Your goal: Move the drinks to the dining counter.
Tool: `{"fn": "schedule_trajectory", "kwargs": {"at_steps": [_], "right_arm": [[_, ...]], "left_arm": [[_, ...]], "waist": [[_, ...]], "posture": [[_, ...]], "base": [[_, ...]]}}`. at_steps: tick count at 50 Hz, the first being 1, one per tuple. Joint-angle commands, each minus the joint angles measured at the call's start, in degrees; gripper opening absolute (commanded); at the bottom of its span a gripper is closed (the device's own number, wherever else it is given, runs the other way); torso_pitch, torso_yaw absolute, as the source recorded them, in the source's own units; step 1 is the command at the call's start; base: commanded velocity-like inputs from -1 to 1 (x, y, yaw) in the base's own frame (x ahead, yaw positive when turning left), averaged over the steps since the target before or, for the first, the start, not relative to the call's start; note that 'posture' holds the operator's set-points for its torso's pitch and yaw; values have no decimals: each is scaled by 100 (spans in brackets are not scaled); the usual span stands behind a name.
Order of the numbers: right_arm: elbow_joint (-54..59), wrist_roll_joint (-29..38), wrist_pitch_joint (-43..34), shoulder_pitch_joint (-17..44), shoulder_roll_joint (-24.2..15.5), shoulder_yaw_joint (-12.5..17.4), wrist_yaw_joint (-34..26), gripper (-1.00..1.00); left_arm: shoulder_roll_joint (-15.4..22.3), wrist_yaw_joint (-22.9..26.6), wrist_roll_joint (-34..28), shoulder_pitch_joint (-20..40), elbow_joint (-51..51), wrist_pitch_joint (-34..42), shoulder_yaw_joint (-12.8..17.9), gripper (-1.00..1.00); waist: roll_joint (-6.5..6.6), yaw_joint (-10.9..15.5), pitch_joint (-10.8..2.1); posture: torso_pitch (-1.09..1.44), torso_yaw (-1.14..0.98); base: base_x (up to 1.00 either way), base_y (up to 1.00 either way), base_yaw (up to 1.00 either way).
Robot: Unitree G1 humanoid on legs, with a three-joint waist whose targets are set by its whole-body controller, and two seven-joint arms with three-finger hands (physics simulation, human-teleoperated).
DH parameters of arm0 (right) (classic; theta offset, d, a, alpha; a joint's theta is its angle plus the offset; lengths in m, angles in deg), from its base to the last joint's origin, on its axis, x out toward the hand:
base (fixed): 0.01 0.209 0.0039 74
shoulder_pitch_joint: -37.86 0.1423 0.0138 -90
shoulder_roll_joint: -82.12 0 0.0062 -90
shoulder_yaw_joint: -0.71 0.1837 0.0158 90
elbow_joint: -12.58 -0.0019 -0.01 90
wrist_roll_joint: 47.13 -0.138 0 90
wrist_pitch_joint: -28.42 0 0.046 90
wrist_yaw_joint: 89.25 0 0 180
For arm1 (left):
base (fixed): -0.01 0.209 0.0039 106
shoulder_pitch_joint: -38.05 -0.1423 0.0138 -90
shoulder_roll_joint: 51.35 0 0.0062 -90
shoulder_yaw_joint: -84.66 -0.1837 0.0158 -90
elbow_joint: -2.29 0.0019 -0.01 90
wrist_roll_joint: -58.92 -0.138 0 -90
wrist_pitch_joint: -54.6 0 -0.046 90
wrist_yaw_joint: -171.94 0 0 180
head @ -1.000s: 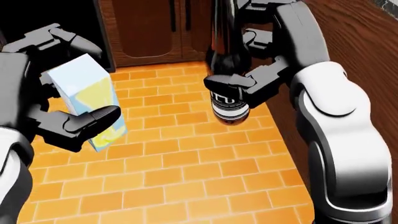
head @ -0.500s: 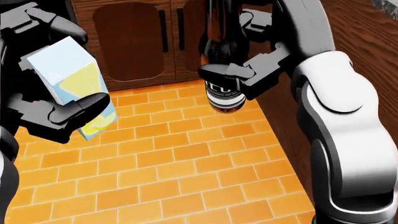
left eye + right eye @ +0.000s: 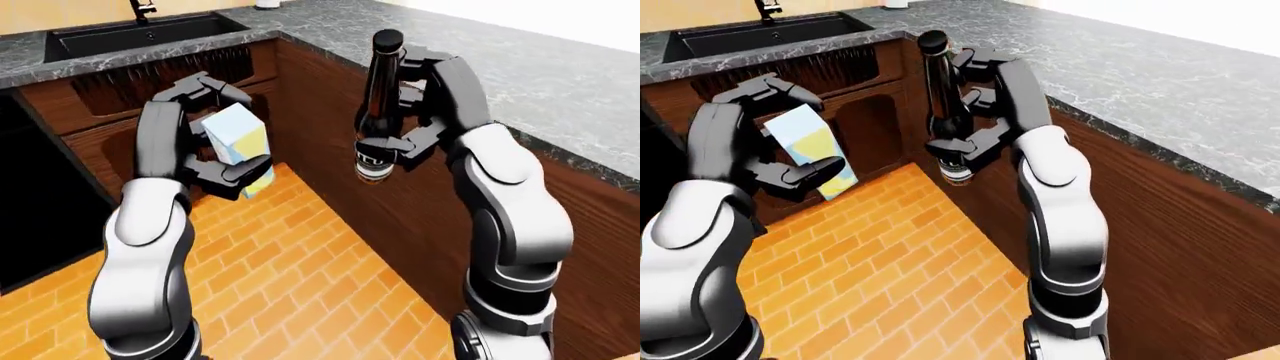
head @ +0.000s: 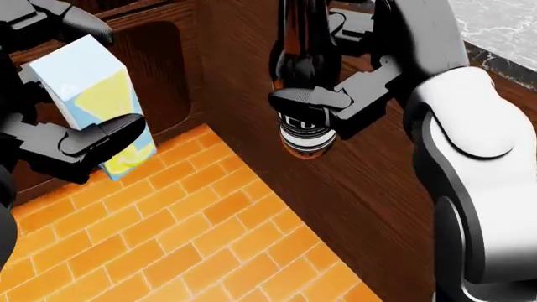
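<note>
Since the earlier head view, the whole picture had shifted: the camera had turned, so the cabinet doors that filled the top had slid to the left, and a dark wood panel ran down the right with a strip of stone counter at the upper right corner. Both drinks sat in nearly the same places in the picture as before.

Nearest the camera, the left hand (image 3: 205,139) was closed round a carton (image 3: 238,142), a box-shaped pack in pale blue with a yellow patch, tilted with its white top toward the upper left. One black finger lay across its lower face and others curled over its top.

The right hand (image 3: 412,112) was closed round a bottle (image 3: 376,112), a tall, dark, glossy cylinder with a narrow neck and a black cap, held upright. A white label with dark lettering ringed its lower body; the base hung free below the fingers. Carton and bottle were near each other but apart, both held in the air above the floor (image 3: 290,285).

The floor was laid in orange bricks with pale joints. To its right in the left-eye view stood a dark wood cabinet front (image 3: 400,225) with visible grain. Above it ran the counter (image 3: 560,82) of grey speckled stone. Farthest, at the top left, a black sink (image 3: 130,34) was set into the counter.
</note>
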Motion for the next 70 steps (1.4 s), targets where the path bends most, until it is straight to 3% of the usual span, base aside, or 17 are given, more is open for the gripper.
{"fn": "schedule_trajectory", "kwargs": {"at_steps": [1, 6, 16, 18, 19, 20, 31, 35, 36, 39, 44, 47, 55, 58, 61, 67, 70], "right_arm": [[-167, 11, 187, 167, -41, 60, 32, -100], [-278, -18, 94, 211, -35, 65, 53, -100], [-591, -18, -96, 149, -60, 52, -2, -100], [-626, -24, -122, 140, -62, 52, -14, -100], [-658, -27, -143, 130, -66, 53, -24, -100], [-706, -24, -176, 114, -76, 38, -41, -100], [-794, -28, -244, 107, -102, 58, -88, -100], [-835, -17, -303, 128, -117, 45, -119, -100], [-847, -17, -321, 138, -115, 47, -124, -100], [-866, -8, -363, 176, -119, 48, -135, -100], [-864, -16, -308, 153, -82, 38, -133, -100], [-912, -22, -231, 77, -56, -59, -210, -100], [-570, 61, -3, 59, 113, -59, -61, -100], [-481, 87, -46, 162, 149, -78, -24, -100], [-348, 28, -17, 296, 113, 42, 38, -100], [-56, -196, -60, 705, 19, 154, 269, -100], [74, -287, -56, 837, -52, 184, 345, -100]], "left_arm": [[16, -27, 6, 168, -191, -242, 7, -100], [13, -22, 21, 133, -208, -256, 36, -100], [23, -40, 41, 152, -236, -223, 26, -100], [27, -37, 38, 176, -258, -186, 19, -100], [28, -36, 40, 187, -247, -189, 21, -100], [27, -36, 40, 195, -247, -183, 20, -100], [20, -35, 11, 212, -276, -140, -14, -100], [31, -18, 8, 247, -296, -95, 4, -100], [36, -15, 8, 252, -290, -99, 10, -100], [41, -13, 19, 273, -301, -74, 28, -100], [42, -18, 30, 235, -295, -108, 34, -100], [45, -20, 35, 233, -284, -125, 32, -100], [59, -13, 49, 277, -133, -207, 51, -100], [109, 0, 88, 374, -75, -161, 89, -100], [169, 7, 124, 514, -31, -79, 109, -100], [256, -5, 398, 943, 79, 322, 223, -100], [326, -52, 512, 1220, 142, 546, 190, -100]], "waist": [[42, -28, -131], [-518, -120, -182], [288, -131, 49], [708, -82, -202], [470, -22, -28], [486, -45, 7], [-91, -33, -106], [-643, -126, -317], [-443, -123, -118], [-254, -204, -174], [129, -125, 37], [540, 32, -4], [-126, 18, -39], [-77, 28, -237], [-46, 38, 46], [71, 54, -47], [-49, 106, -30]], "posture": [[0, 0], [0, 0], [0, 0], [0, 0], [0, 0], [0, 0], [0, 0], [0, 0], [0, 0], [0, 0], [0, 0], [0, 0], [0, 0], [0, 0], [0, 0], [0, 0], [0, 0]], "base": [[0, 0, -100], [0, 0, -100], [0, 0, -100], [0, 0, -100], [0, 0, -100], [0, 0, -100], [0, 0, -100], [0, 0, -100], [0, 0, -100], [0, 0, -100], [0, 0, -100], [0, -7, -30], [0, 0, 0], [7, 0, 0], [31, 0, 0], [34, -14, 0], [35, -18, 0]]}}
